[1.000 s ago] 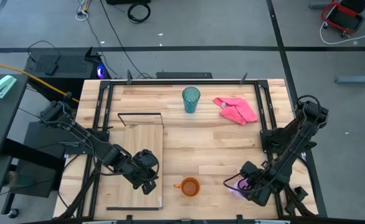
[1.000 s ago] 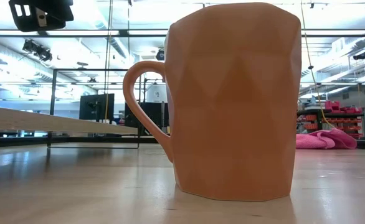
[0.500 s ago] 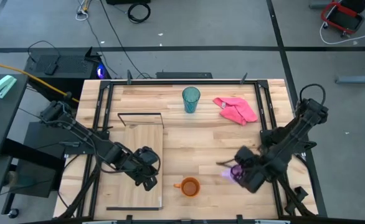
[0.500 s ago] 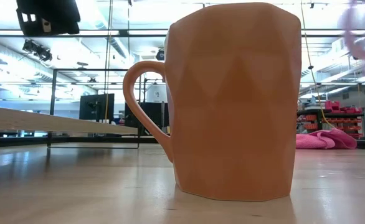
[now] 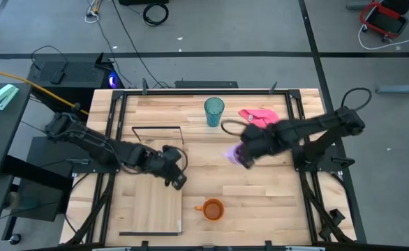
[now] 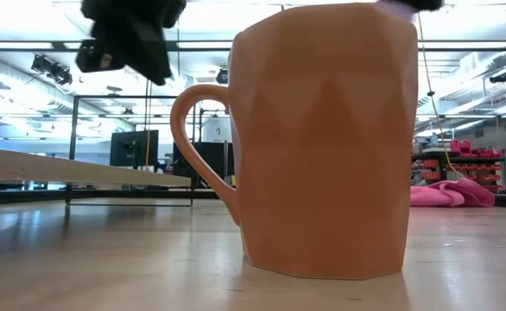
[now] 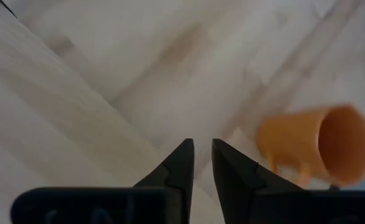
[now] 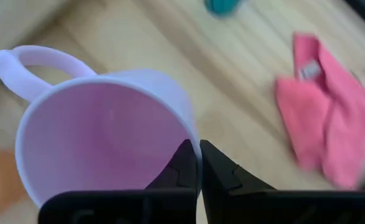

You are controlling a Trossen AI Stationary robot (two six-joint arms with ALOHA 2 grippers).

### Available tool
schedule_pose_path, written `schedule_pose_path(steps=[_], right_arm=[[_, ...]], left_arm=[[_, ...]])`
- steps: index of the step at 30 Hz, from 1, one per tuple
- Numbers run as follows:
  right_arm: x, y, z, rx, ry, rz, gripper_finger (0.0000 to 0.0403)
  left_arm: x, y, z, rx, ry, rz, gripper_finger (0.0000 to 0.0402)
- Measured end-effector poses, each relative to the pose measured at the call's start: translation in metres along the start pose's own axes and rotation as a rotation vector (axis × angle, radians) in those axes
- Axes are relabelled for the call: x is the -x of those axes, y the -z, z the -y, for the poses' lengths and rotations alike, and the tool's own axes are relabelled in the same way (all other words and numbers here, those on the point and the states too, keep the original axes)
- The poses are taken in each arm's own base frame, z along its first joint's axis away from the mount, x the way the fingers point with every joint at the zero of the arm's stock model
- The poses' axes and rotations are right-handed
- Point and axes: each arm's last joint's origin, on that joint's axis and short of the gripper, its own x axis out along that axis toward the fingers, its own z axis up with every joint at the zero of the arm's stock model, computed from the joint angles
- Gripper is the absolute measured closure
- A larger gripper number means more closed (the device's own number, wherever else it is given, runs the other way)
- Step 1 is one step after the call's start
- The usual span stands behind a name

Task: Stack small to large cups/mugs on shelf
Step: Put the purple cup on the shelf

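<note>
Your right gripper (image 8: 195, 163) is clamped on the rim of the lilac mug (image 8: 101, 140), one finger inside the wall, one outside. In the high view the lilac mug (image 5: 236, 155) is held above the desk (image 5: 260, 195), near mid-desk, between the teal tumbler (image 5: 214, 111) and the orange mug (image 5: 211, 208), just beside the pink cloth (image 5: 264, 120). The mug looks tilted, its mouth facing the wrist camera and its handle sticking out to one side.

Your left gripper (image 7: 198, 163) is holding nothing; its fingers are almost together, with only a thin gap. In the high view the left gripper (image 5: 175, 176) sits over the right edge of the shelf (image 5: 152, 188), at about mid-length of the plank. Its wrist view shows the orange mug (image 7: 313, 149) ahead on the desk, apart from the fingers.

The shelf lies flat on the left half of the desk, with its black wire frame (image 5: 157, 132) at the far end. Nothing is on it.

The teal tumbler stands upright at the far edge, centre. The orange mug stands upright near the front edge, handle towards the shelf; in the low view the orange mug (image 6: 322, 138) fills most of the frame, with the shelf (image 6: 72, 173) behind it on the left and the pink cloth (image 6: 456, 193) on the right.
</note>
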Motion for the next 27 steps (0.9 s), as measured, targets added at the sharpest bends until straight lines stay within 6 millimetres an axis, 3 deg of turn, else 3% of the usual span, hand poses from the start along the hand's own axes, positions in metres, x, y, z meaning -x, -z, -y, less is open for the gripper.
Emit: schedule_pose_path(steps=[4, 8, 14, 19, 27], right_arm=[[-0.016, -0.032, 0.004, -0.031, -0.089, 0.053, 0.0398], [-0.038, -0.053, 0.001, -0.021, -0.124, 0.034, 0.0398], [-0.088, -0.061, -0.02, 0.111, -0.095, -0.075, 0.0398], [-0.117, -0.068, -0.041, 0.171, -0.138, -0.099, 0.0398], [-0.141, -0.092, -0.066, 0.213, -0.174, -0.07, 0.0398]], left_arm=[[0.002, -0.016, -0.009, 0.052, -0.011, 0.028, 0.0346], [0.01, -0.026, -0.014, 0.066, -0.023, 0.039, 0.0353], [0.025, -0.031, -0.016, 0.079, 0.004, 0.059, 0.0362], [0.029, -0.031, -0.018, 0.086, 0.003, 0.056, 0.0369], [0.03, -0.031, -0.017, 0.109, 0.006, 0.056, 0.0377]])
